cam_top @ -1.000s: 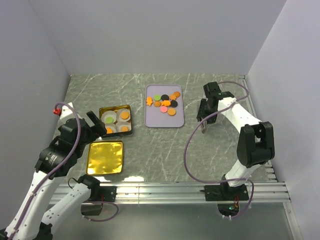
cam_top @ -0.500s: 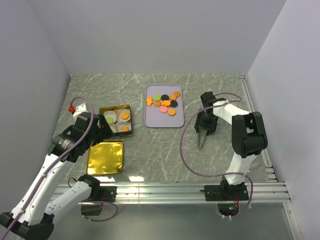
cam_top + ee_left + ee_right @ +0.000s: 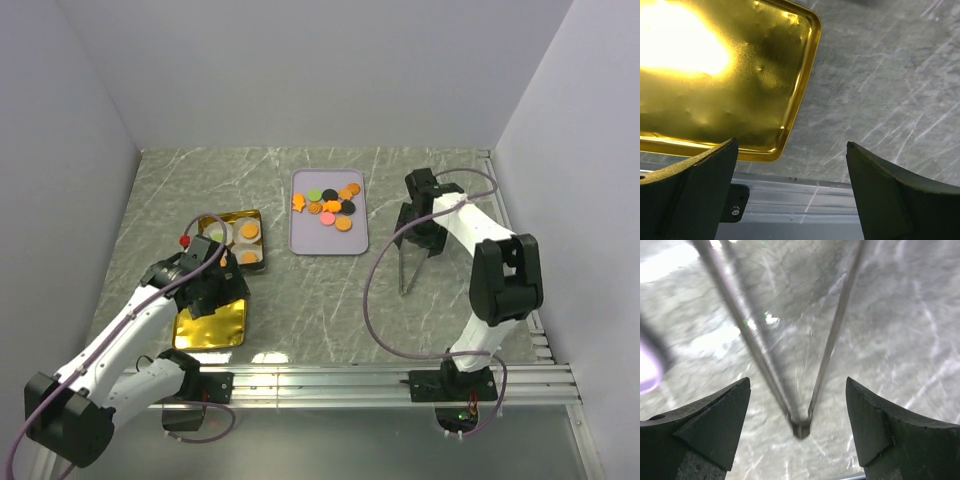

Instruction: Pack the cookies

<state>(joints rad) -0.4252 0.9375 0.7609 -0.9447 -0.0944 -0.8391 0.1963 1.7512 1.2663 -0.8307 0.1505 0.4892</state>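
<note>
Beside the tray of cookies, tongs upright on the table

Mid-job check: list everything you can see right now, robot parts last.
cookies: about a dozen, orange, black, green, pink, on the tray
tray: one, lavender, centre back
tin: one, gold, left of tray, partly hidden by left arm
cups: several, white, in tin, some holding cookies
lid: one, gold, in front of tin
tongs: one, metal, upright right of tray
table: grey marble
left claw: open, over lid's edge
right claw: open, around tongs
</note>
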